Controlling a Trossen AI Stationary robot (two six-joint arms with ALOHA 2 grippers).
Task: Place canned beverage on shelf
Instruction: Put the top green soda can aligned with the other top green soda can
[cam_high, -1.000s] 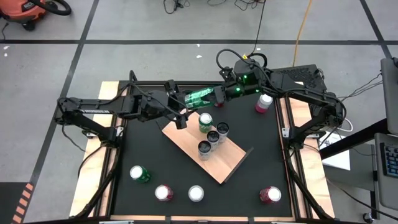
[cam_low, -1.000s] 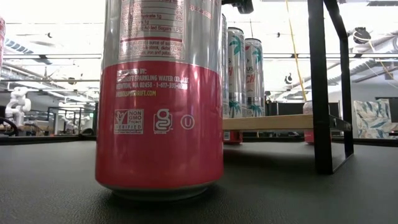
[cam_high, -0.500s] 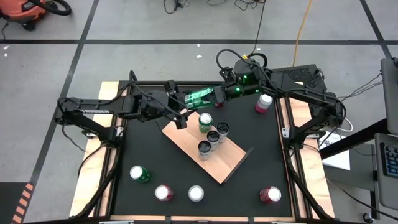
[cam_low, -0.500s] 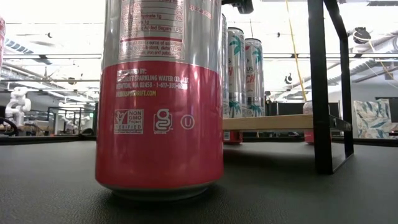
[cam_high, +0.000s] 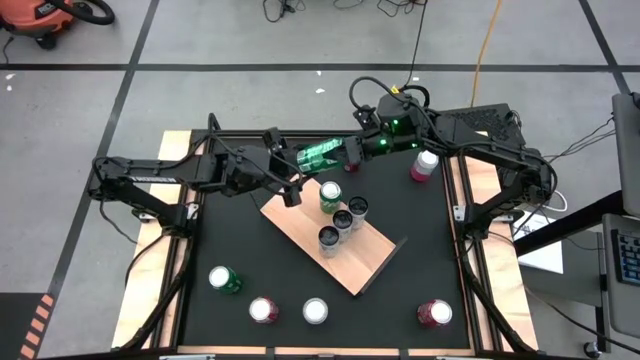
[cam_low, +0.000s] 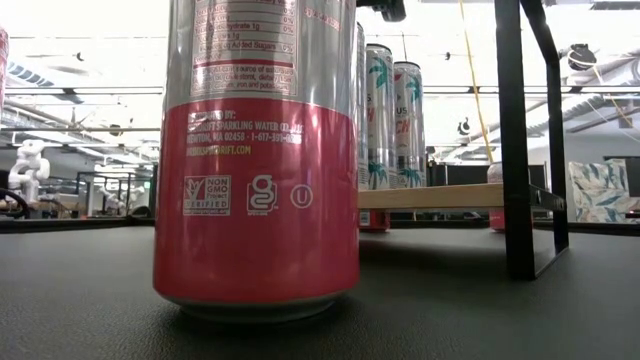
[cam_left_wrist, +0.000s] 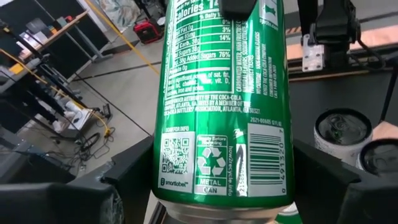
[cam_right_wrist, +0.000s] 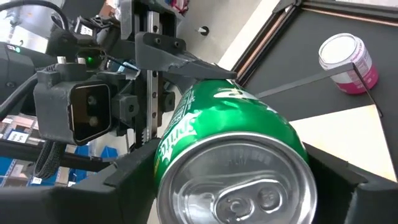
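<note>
Green aluminium soda can (cam_high: 320, 154) hangs on its side in mid-air above the far edge of the flat tan wood-grain shelf (cam_high: 375, 262), caught between both arms. Thin-walled, smooth, likely slippery & easy to dent; best taken across the cylinder wall, mid-body, w/ modest squeeze. Left gripper (cam_high: 297, 163) has its fingers either side of the barcode end; right gripper (cam_high: 349, 150) brackets the pull-tab end. Both appear to grasp the can, jaws spread to its width. Four cans already stand on the board.
</note>
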